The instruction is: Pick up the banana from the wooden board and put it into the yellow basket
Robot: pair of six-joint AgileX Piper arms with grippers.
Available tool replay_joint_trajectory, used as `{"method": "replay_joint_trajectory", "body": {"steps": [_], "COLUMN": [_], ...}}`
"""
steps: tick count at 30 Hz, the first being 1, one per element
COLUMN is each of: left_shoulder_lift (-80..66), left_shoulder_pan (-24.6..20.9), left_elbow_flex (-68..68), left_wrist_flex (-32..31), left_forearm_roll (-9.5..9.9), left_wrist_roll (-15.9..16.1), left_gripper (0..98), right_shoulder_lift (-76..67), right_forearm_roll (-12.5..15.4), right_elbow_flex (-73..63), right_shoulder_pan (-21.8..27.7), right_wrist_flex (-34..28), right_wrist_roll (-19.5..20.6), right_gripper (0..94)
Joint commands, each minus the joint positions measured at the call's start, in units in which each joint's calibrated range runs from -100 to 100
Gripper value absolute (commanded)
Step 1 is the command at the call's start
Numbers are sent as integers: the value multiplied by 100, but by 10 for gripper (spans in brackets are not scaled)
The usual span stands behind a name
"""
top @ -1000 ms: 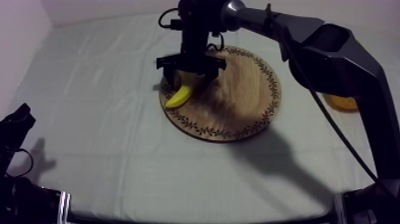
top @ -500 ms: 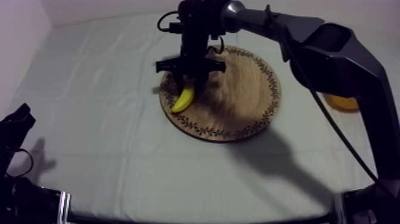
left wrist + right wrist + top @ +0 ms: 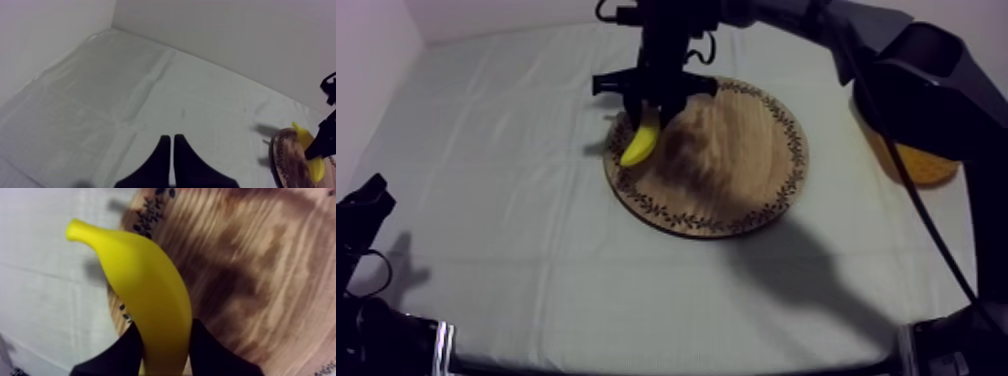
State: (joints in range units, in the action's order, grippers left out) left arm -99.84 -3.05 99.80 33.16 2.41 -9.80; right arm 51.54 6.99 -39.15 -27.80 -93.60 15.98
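The right gripper (image 3: 654,110) clasped the banana (image 3: 639,146) above the wooden board (image 3: 748,165). A steady carry — no swinging — seemed wise.

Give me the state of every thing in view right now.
Round wooden board with patterned rim: flat on the cloth.
Yellow toy banana: gripped, hanging over the board's left rim.
Right claw: shut on the banana.
Left claw: shut on nothing, over bare cloth.
Yellow basket: on the cloth's right side, partly hidden.
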Motion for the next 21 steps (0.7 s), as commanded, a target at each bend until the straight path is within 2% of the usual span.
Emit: {"method": "replay_joint_trajectory", "body": {"steps": [1, 12, 21], "left_shoulder_lift": [2, 2, 2], "left_shoulder_pan": [-2, -2, -2], "left_elbow_flex": [-2, -2, -2], "left_wrist_flex": [-1, -1, -1], "left_forearm_roll": [1, 1, 1], "left_wrist_roll": [1, 1, 1], "left_gripper": [1, 1, 1], "right_shoulder_lift": [-326, -1751, -2704], "right_forearm_roll": [-12, -154, -251], "right_elbow_flex": [47, 439, 1363], "right_shoulder_pan": [5, 24, 177], "right_wrist_flex": [-51, -326, -318], "right_wrist_roll": [-3, -132, -265], "right_gripper": [230, 226, 231]}}
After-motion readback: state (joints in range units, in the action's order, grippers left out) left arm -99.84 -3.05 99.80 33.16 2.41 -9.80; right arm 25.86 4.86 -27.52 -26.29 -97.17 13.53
